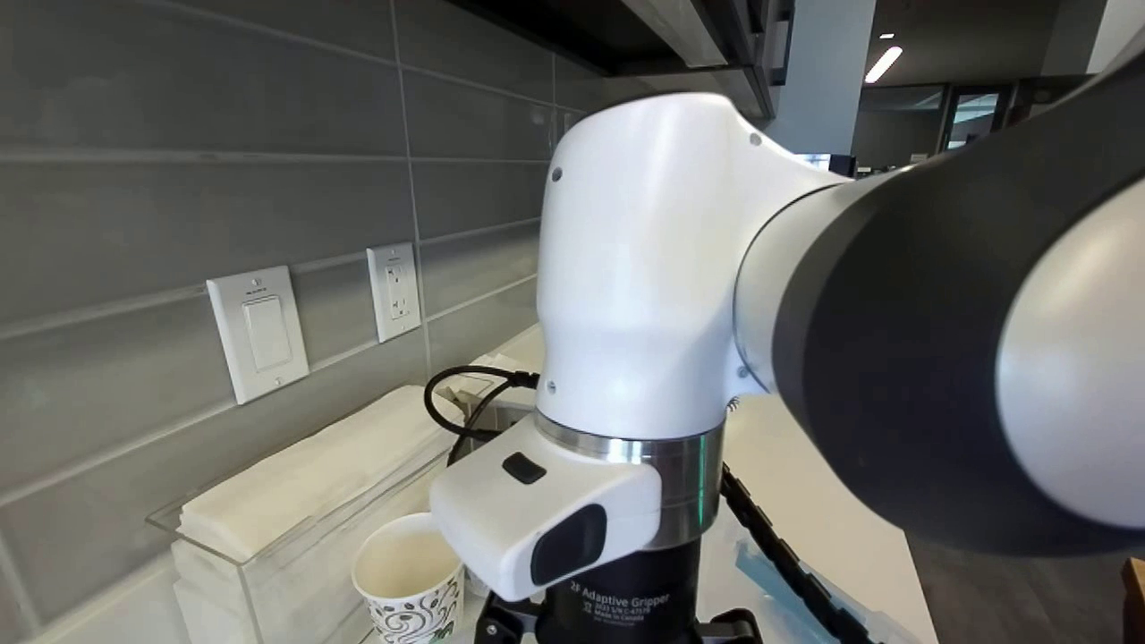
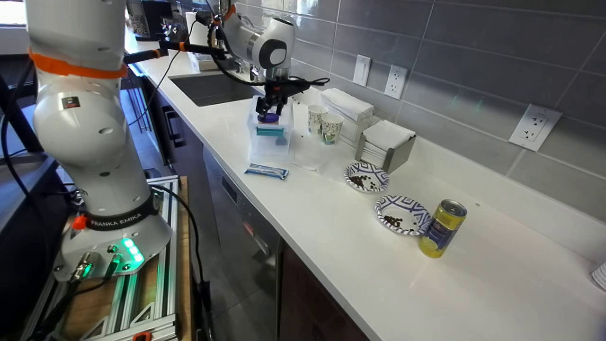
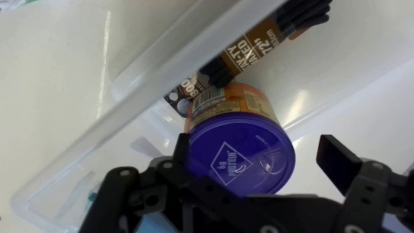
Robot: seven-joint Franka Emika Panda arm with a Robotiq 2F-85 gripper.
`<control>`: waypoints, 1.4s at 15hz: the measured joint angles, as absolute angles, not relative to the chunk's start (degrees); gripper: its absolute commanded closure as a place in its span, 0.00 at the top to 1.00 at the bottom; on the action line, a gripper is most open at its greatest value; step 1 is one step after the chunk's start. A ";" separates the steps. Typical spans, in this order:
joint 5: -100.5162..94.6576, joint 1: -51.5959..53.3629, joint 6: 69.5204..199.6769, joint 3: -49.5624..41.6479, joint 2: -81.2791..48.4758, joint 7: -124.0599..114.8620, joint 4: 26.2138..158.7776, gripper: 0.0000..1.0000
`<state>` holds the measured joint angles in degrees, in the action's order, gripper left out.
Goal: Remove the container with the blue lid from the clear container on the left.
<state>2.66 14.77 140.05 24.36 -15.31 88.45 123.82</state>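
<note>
Gripper [image 3: 258,157] is held spread over container with blue lid [image 3: 241,145], middle of wrist view; nothing gripped. Fingers [image 3: 338,163] set either side of lid, presumably so tub can be pinched sideways; gap seen at right, contact at left cannot be told. Tub is kept inside clear container [image 2: 265,150], upper middle in exterior view; lace packet [image 3: 247,53] laid close, toward top of wrist view. Lid turned up. Squat: no clear long axis; base-to-lid axis judged near upright.
</note>
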 measured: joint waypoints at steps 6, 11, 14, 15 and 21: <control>0.70 14.95 137.71 23.76 -14.96 89.90 123.90 1.00; -0.68 15.49 138.30 23.57 -14.96 89.81 123.92 1.00; -0.97 15.85 139.98 23.58 -14.96 89.52 123.92 1.00; -1.05 15.91 140.57 23.58 -14.96 89.33 123.92 1.00; -1.38 16.04 142.02 23.57 -15.32 88.85 123.92 1.00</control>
<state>-1.38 16.04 142.02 23.57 -15.32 88.85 123.92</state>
